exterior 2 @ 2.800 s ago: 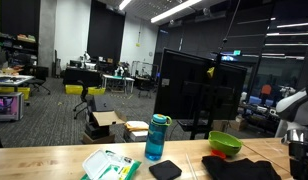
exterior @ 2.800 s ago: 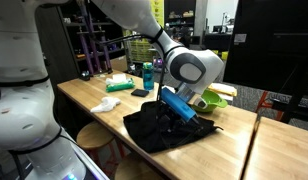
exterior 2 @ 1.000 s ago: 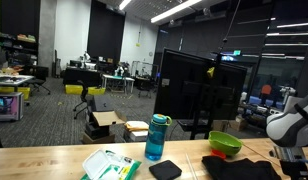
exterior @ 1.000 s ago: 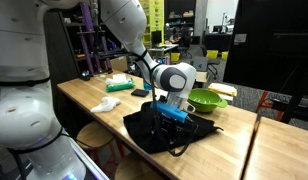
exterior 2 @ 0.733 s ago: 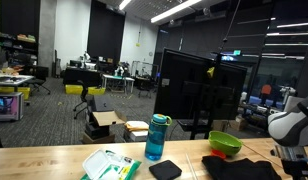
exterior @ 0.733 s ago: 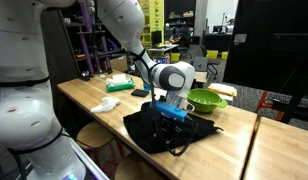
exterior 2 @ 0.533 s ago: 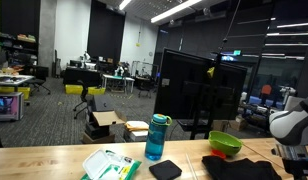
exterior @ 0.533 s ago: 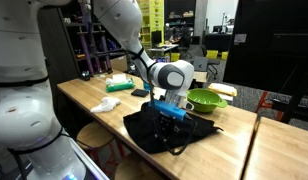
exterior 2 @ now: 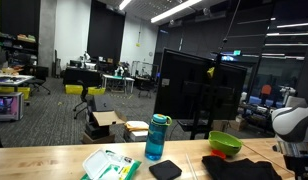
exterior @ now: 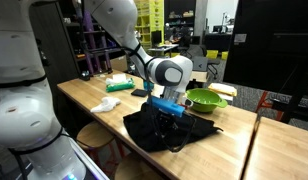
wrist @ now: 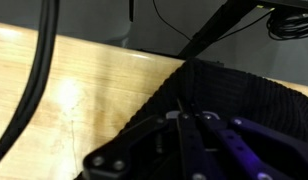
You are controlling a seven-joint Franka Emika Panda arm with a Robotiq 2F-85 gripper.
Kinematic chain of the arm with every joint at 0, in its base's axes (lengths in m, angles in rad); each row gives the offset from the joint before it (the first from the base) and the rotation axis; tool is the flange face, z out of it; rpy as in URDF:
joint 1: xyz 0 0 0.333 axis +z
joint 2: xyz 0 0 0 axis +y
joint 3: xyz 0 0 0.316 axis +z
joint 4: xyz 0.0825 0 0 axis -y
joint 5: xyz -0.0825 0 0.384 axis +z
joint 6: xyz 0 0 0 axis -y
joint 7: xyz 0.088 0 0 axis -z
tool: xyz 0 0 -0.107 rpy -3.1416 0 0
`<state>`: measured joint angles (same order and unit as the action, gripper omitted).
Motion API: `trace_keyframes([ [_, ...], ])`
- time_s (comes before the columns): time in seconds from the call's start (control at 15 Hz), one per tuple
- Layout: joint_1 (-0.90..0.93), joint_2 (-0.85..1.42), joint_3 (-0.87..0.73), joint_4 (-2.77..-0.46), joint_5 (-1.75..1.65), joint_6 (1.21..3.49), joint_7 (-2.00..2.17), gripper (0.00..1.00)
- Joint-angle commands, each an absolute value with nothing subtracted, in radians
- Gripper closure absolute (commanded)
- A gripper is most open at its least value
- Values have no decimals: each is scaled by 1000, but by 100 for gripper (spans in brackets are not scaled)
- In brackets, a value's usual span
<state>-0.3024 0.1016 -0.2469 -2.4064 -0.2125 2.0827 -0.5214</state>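
— Claw status?
— The gripper [exterior: 167,115] is touching the black cloth [exterior: 144,128], its fingers [wrist: 182,130] sitting nearly together. A pinched fold is held between them.
— Cloth location?
— It is lying crumpled on the wooden table [exterior: 94,98], beside the green bowl [exterior: 206,99].

green bowl [exterior 2: 225,143], blue bottle [exterior 2: 156,138], wooden table [exterior: 92,98]

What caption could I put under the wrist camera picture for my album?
The robot's pincer reaching down at a crumpled black cloth on a wooden table.
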Motion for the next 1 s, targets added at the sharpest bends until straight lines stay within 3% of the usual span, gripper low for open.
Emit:
trace_keyframes([
  [0.0, -288, 34, -240, -2454, -220, 2086, -526, 99],
  [0.93, -174, -161, -169, -2538, -221, 2086, -549, 99],
])
